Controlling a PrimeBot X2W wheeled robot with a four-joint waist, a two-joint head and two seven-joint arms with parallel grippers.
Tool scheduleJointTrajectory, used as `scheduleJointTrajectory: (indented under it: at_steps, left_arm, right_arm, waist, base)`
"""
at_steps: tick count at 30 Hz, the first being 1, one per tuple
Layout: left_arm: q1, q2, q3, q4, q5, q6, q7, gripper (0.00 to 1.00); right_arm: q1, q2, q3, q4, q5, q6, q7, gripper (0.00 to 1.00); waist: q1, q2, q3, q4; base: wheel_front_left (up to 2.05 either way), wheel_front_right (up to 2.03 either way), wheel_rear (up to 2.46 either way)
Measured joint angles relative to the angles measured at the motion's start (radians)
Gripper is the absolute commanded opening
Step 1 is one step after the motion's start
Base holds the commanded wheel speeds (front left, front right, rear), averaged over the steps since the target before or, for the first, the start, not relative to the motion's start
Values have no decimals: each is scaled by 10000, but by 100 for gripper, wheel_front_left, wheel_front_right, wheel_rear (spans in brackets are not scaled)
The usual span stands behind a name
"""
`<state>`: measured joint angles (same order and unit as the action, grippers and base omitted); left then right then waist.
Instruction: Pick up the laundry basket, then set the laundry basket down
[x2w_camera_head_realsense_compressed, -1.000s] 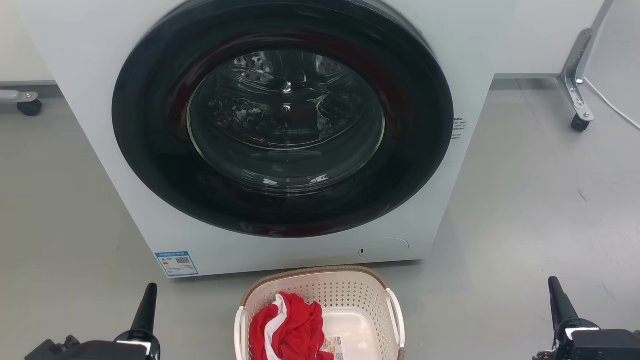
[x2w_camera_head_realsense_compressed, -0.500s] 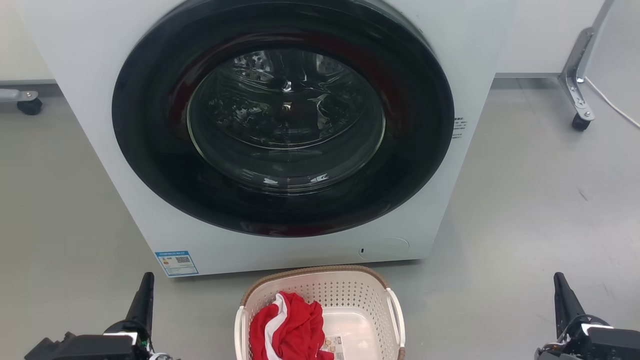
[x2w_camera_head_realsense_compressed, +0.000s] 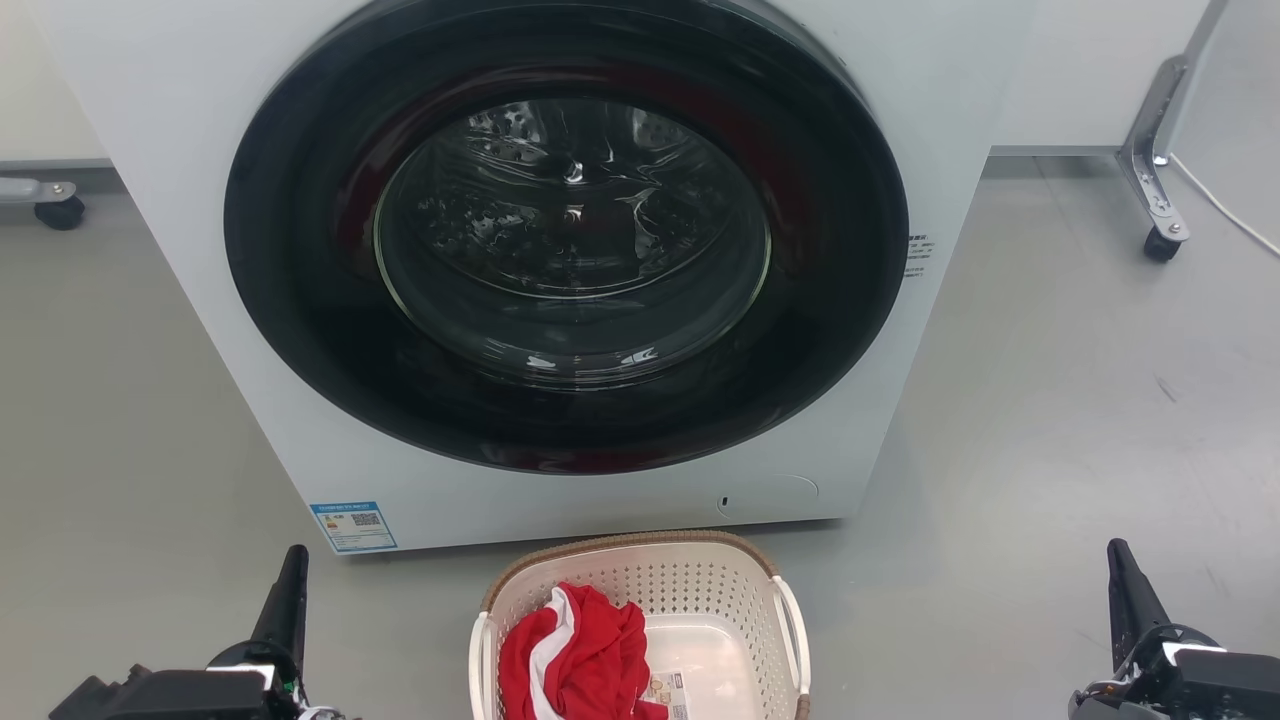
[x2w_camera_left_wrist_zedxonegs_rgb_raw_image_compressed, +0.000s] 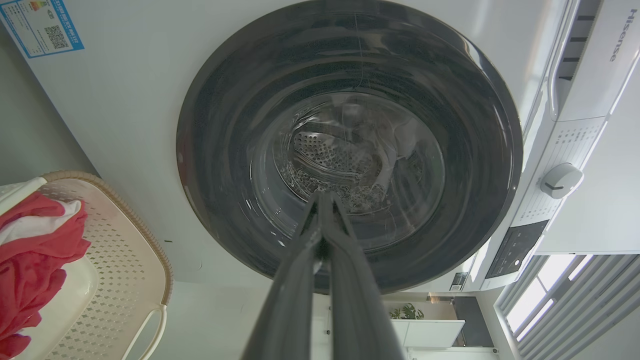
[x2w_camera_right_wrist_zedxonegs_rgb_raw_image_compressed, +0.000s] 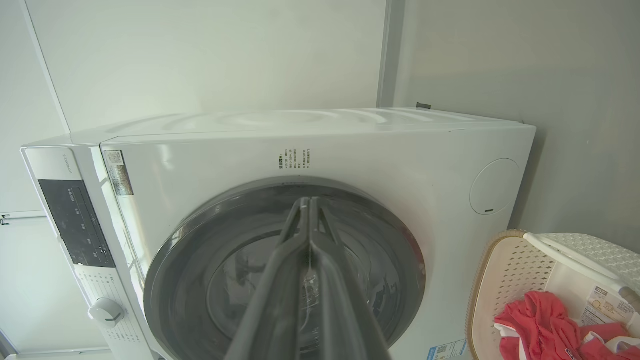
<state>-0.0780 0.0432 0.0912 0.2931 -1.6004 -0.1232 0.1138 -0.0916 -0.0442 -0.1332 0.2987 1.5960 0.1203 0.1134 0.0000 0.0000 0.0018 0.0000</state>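
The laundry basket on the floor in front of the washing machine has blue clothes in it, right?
No, the clothes are red with some white, not blue, as the head view shows. The laundry basket does sit on the floor in front of the washing machine.

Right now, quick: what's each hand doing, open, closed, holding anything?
Left hand: closed, fingers together, holding nothing.
Right hand: closed, fingers together, holding nothing.

Head camera looks down, wrist cameras roughly level, sharing the washer (x2w_camera_head_realsense_compressed: 570, 260).
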Motion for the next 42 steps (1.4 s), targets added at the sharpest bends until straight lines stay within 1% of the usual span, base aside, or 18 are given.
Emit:
scheduleJointTrajectory:
  at_steps: [42]
  left_arm:
    - [0,-2,-2,23,-2,-2,0,0]
  right_arm:
    - [0,2,2,2,12,0,0,0]
  waist:
    - [-1,0,-1,0]
  base:
    - [0,0,0]
